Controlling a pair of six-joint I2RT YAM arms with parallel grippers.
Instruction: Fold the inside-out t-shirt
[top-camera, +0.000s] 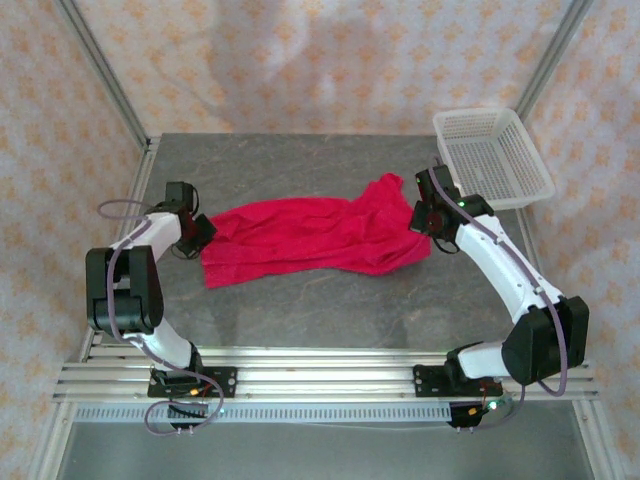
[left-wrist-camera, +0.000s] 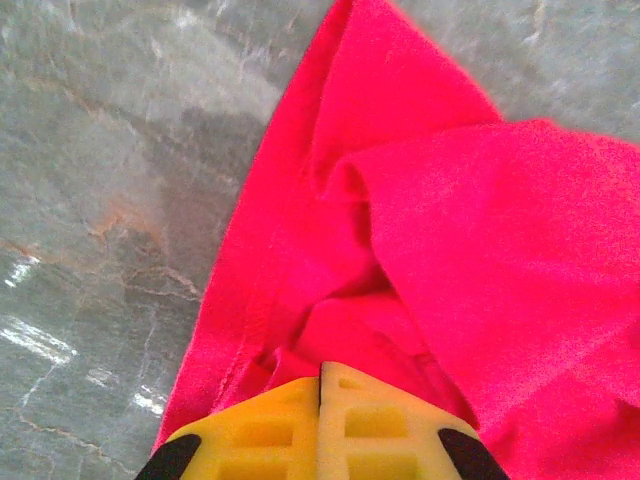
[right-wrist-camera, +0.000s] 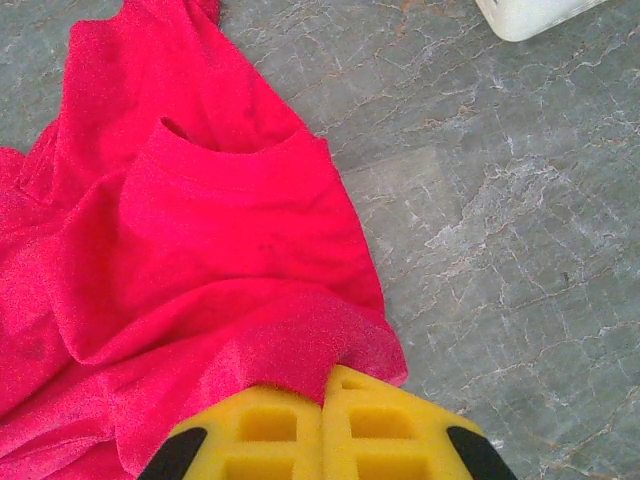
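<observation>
At the near edge, the two arm bases sit bolted on silver aluminium rails (top-camera: 320, 372), the white-and-black left arm (top-camera: 125, 290) on one side and the right arm (top-camera: 520, 300) on the other. Beyond the rails lies a bare strip of the grey marbled stone-look tabletop (top-camera: 310, 315) (left-wrist-camera: 100, 150) (right-wrist-camera: 500, 220).

Farther in, at mid-depth, the bright red, plain, soft cloth t-shirt (top-camera: 300, 235) (left-wrist-camera: 460, 250) (right-wrist-camera: 200, 230) lies crumpled and stretched in a band across the tabletop between the two arms, its right end reaching farther back than its left. The yellow left fingers (top-camera: 203, 232) (left-wrist-camera: 332, 400) are at the shirt's left end. In the left wrist view they are pressed together with no gap, and folds of red cloth bunch right at their tips, a stitched hem running along the cloth's left edge. The yellow right fingers (top-camera: 425, 222) (right-wrist-camera: 338, 405) are at the shirt's right end. In the right wrist view they are likewise closed tight, with an edge of the red cloth caught at their tips and lapping over one finger. Beyond them a rounded, ribbed opening in the shirt faces up.

At the far right corner stands a white plastic mesh basket (top-camera: 492, 155) (right-wrist-camera: 530, 12), apart from the shirt. A pale patterned fabric backdrop (top-camera: 320, 60) closes the scene behind.
</observation>
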